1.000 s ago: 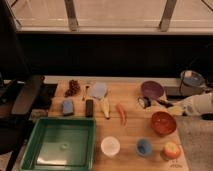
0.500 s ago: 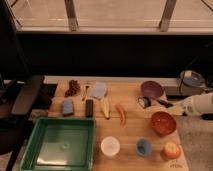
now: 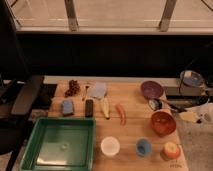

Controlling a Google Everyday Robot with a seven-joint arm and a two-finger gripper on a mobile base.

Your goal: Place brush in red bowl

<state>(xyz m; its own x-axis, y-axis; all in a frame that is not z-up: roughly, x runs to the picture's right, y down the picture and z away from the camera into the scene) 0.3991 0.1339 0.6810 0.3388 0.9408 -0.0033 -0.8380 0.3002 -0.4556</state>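
In the camera view, the brush (image 3: 165, 104) is held slanted above the worktop (image 3: 130, 135), its pale head near the purple bowl (image 3: 151, 89) and its dark handle running right and slightly down, past the rim of the red bowl (image 3: 163, 123), which looks empty. The gripper (image 3: 192, 115) sits at the right edge at the handle's end; its jaws are shut on it. The green tray (image 3: 60, 142) holds nothing.

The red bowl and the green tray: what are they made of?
The red bowl looks like glazed ceramic or glossy plastic: its inside shines. The green tray looks like moulded plastic, with a smooth, dull sheen. The robot's hand sits just right of the bowl.
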